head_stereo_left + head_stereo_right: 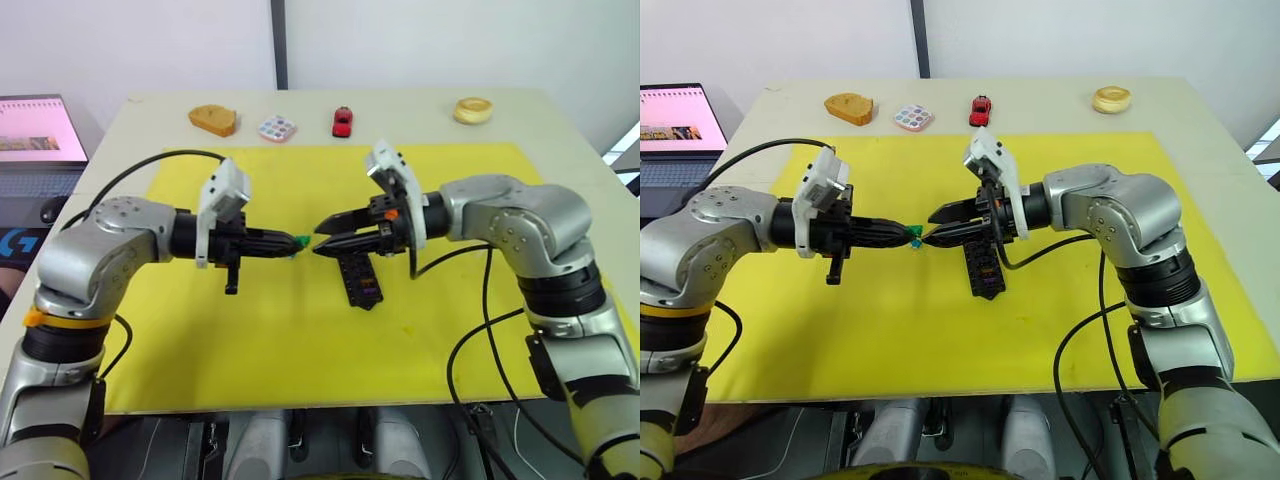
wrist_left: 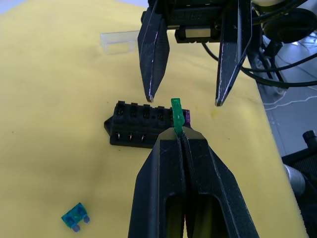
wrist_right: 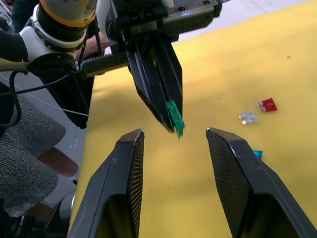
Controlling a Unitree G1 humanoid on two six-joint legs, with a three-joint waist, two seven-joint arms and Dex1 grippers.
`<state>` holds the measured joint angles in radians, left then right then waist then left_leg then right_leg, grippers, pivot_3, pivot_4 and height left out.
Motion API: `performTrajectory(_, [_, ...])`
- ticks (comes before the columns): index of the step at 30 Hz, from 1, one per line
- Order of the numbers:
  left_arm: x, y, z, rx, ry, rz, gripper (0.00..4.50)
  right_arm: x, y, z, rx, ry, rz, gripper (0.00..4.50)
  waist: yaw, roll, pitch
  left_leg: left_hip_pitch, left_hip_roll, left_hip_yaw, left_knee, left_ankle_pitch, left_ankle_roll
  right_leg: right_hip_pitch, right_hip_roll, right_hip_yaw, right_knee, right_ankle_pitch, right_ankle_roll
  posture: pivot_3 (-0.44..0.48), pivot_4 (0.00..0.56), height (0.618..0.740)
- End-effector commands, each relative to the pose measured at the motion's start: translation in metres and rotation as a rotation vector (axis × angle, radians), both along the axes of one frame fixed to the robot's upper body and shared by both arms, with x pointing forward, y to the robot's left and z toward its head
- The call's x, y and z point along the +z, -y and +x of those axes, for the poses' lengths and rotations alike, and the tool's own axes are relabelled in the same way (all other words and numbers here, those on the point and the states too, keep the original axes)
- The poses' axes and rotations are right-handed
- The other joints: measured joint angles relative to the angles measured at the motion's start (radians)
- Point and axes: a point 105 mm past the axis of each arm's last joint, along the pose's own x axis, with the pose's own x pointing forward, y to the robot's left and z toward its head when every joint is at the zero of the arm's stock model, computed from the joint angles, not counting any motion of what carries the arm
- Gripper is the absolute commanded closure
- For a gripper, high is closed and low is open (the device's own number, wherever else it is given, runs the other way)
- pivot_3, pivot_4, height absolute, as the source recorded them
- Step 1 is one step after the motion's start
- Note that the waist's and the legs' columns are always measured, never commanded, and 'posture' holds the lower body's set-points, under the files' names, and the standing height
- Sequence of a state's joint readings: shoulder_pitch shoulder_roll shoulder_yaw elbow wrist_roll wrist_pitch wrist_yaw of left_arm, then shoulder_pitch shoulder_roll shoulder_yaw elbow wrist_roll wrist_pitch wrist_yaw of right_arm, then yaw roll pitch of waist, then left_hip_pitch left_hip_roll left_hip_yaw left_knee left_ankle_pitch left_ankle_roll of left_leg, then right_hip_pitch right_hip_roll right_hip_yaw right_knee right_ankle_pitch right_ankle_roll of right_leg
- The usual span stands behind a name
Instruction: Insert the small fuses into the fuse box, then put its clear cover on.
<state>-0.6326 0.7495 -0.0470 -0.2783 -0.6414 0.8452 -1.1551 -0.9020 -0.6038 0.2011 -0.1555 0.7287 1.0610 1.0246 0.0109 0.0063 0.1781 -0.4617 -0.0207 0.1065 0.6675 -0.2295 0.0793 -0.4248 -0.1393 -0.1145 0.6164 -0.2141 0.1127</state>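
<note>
Above the mat left of the fuse box (image 1: pixel 359 277), left claw (image 1: pixel 297 242) pinches a green fuse (image 2: pixel 177 115) toward the spread right claw (image 1: pixel 320 245).

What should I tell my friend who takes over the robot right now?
Left gripper: shut on the green fuse, held above the mat left of the fuse box.
Right gripper: open, facing it, holding nothing.
Teal fuse, red fuse and a clear-grey fuse lie loose on the yellow mat; the clear cover lies off the box.
Done: unclear whether any fuses are seated.
Left: insert fuses, fit cover.
</note>
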Motion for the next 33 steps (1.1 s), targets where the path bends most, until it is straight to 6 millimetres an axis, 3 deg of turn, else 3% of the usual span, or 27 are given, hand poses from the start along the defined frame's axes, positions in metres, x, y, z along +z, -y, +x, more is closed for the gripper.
performTrajectory(1, [0.009, 0.004, -0.003, -0.025, 0.051, -0.001, 4.50, 0.014, -0.004, -0.005, 0.020, 0.063, 0.029, 2.40, 0.000, 0.000, 0.000, 0.000, 0.000, 0.000, 0.000, 0.000, 0.000, 0.000, 0.000, 0.000, 0.000, 0.000, 0.000, 0.000, 0.150, 0.740])
performTrajectory(6, [0.009, 0.005, -0.002, -0.026, 0.050, -0.002, 4.50, 0.014, -0.006, -0.005, 0.026, 0.061, 0.037, 2.40, -0.001, 0.000, 0.000, 0.000, 0.000, 0.000, 0.000, 0.000, 0.000, 0.000, 0.001, 0.000, 0.000, 0.000, 0.000, 0.000, 0.150, 0.740])
performTrajectory(8, [0.009, 0.005, -0.002, -0.027, 0.050, -0.003, 4.50, 0.013, -0.006, -0.005, 0.026, 0.059, 0.037, 2.94, -0.001, 0.000, 0.000, 0.000, 0.000, 0.000, 0.000, 0.000, 0.000, 0.000, 0.001, 0.000, 0.000, 0.000, 0.000, 0.000, 0.150, 0.740])
performTrajectory(10, [0.009, 0.005, -0.002, -0.027, 0.050, -0.005, 4.50, 0.011, -0.006, -0.005, 0.028, 0.061, 0.032, 3.71, -0.001, 0.000, 0.000, 0.000, 0.000, 0.000, 0.000, 0.000, 0.000, 0.000, 0.001, 0.000, 0.000, 0.000, 0.000, 0.000, 0.150, 0.740])
performTrajectory(11, [0.009, 0.005, -0.002, -0.026, 0.051, -0.006, 4.50, 0.011, -0.007, -0.004, 0.028, 0.062, 0.033, 4.31, -0.001, 0.000, 0.000, 0.000, 0.000, 0.000, 0.000, 0.000, 0.000, 0.000, 0.001, 0.000, 0.000, 0.000, 0.000, 0.000, 0.150, 0.740])
performTrajectory(12, [0.010, 0.005, -0.002, -0.026, 0.051, -0.006, 4.50, 0.011, -0.007, -0.004, 0.028, 0.063, 0.033, 4.47, -0.001, 0.000, 0.000, 0.000, 0.000, 0.000, 0.000, 0.000, 0.000, 0.000, 0.001, 0.000, 0.000, 0.000, 0.000, 0.000, 0.150, 0.740])
performTrajectory(22, [0.009, 0.002, -0.002, -0.018, 0.046, -0.011, 4.50, 0.014, -0.007, -0.001, 0.025, 0.076, 0.048, 4.47, -0.001, 0.000, 0.000, 0.000, 0.000, 0.000, 0.000, 0.000, 0.000, 0.000, 0.001, 0.000, 0.000, 0.000, 0.000, 0.000, 0.150, 0.740])
performTrajectory(25, [0.008, -0.002, -0.004, -0.021, 0.038, -0.007, 3.66, 0.014, -0.006, -0.001, 0.025, 0.081, 0.049, 4.50, -0.002, 0.000, 0.000, 0.000, 0.000, 0.000, 0.000, 0.000, 0.000, 0.000, 0.001, 0.000, 0.000, 0.000, 0.000, 0.000, 0.150, 0.740])
performTrajectory(32, [0.007, -0.012, -0.003, 0.025, 0.028, -0.004, 0.02, 0.013, 0.000, 0.003, 0.037, 0.121, 0.052, 4.50, -0.002, 0.000, 0.000, 0.000, 0.001, 0.000, 0.000, 0.000, -0.001, 0.000, 0.001, 0.001, 0.000, 0.000, 0.000, 0.000, 0.150, 0.740])
performTrajectory(33, [0.006, -0.013, -0.003, 0.034, 0.026, -0.001, 0.02, 0.014, 0.004, 0.005, 0.040, 0.143, 0.063, 4.50, -0.001, 0.000, 0.000, 0.000, 0.001, 0.000, 0.000, 0.000, -0.001, 0.000, 0.001, 0.001, 0.000, 0.000, 0.000, 0.000, 0.150, 0.740])
